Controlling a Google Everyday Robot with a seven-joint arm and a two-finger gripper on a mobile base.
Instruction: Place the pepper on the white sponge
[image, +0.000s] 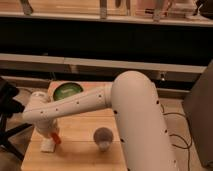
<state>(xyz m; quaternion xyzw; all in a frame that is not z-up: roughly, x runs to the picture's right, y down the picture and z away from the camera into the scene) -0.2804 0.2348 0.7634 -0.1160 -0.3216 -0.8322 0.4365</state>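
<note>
**Camera view.** The arm enters from the right of the view, bends at a large white elbow and reaches left and down toward the near left corner of the wooden table. The gripper sits at the low end of the arm, just above the tabletop. The wrist housing covers most of it, so it cannot be told whether it is open or closed, nor whether it has hold of anything.

The pepper is directly at the gripper's tip, on its right side (a short red-orange sliver, tilted). Its lower end meets the upper right edge of the white sponge, which lies on the table immediately below the gripper. Contact between gripper and pepper cannot be confirmed.

The cup stands upright on the table to the right of the gripper, well apart from it and at about the same level. The green bowl lies beyond the gripper, up and slightly right, partly covered by the forearm. A dark object stands off the table to the gripper's left.
</note>
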